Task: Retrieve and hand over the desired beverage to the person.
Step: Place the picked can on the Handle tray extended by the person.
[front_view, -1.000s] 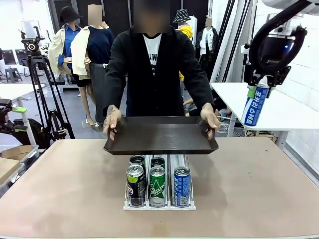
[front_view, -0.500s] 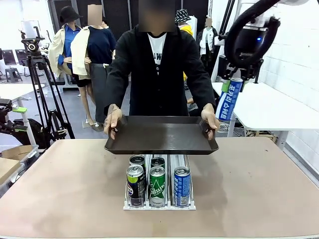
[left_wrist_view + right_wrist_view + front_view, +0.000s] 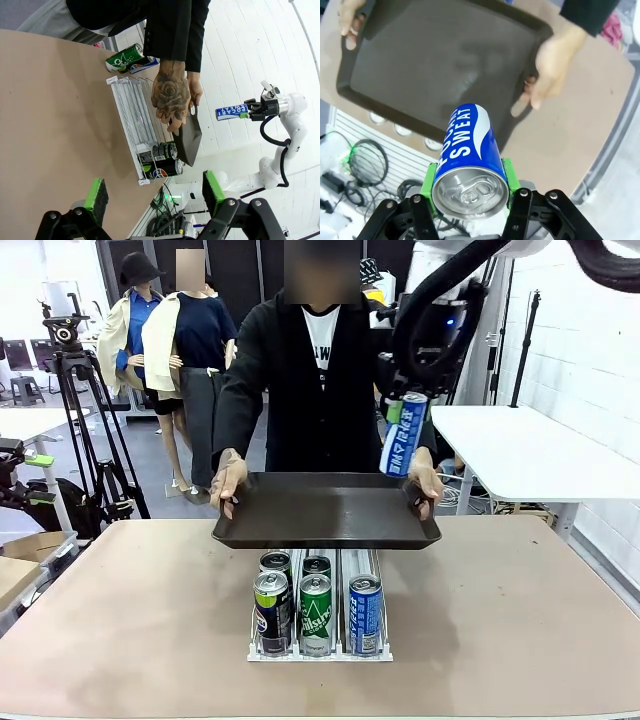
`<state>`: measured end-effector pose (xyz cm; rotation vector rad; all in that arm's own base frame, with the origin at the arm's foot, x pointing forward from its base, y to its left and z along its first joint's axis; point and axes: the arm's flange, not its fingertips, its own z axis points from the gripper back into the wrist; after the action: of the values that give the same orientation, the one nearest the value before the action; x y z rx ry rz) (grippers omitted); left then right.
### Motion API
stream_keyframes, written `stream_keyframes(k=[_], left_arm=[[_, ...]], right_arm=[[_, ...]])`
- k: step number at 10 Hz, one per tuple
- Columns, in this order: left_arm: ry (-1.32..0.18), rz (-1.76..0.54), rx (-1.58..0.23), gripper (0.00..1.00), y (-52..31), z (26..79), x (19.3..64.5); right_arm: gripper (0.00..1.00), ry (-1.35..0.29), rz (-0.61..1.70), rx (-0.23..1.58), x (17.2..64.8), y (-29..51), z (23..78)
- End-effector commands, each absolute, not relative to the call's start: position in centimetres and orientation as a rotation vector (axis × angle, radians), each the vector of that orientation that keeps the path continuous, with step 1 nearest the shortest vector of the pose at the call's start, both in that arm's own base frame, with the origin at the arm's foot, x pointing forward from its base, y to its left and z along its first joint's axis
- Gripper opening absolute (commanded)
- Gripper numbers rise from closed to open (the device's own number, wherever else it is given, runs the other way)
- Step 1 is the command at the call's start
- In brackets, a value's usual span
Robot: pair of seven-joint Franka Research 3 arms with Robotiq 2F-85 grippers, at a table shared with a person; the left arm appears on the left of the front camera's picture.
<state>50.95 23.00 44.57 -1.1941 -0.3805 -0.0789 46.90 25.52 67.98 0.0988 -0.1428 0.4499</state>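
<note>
- The person [image 3: 320, 390] wears a black open cardigan over a white T-shirt with black lettering; the long black sleeves end at the wrists.
- A rose tattoo covers the back of one hand [image 3: 171, 96].
- The right arm [image 3: 295, 107] is white and jointed, with a black cable looped alongside and a blue light at its wrist.
- The right gripper [image 3: 470, 187] and left gripper [image 3: 156, 196] are black linkages with green pads and round pivot screws.

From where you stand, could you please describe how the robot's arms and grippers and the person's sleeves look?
The right arm is white with rounded joints, and a black cable loops along it. The right gripper is black with green pads; the left gripper matches. The person wears long black cardigan sleeves over a white T-shirt.
</note>
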Motion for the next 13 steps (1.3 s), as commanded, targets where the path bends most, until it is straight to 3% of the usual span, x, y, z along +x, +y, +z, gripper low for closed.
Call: stream_keyframes(k=[1, 13], left_arm=[[-0.382, -0.064, -1.188, 1.00, 23.0, 44.8, 51.0], [-0.382, -0.064, -1.188, 1.00, 23.0, 44.8, 51.0]], right_arm=[[0.00, -0.192, 0.432, 0.075, 47.4, 27.4, 67.4], [0.00, -0.090, 0.525, 0.033, 51.8, 30.0, 60.1]])
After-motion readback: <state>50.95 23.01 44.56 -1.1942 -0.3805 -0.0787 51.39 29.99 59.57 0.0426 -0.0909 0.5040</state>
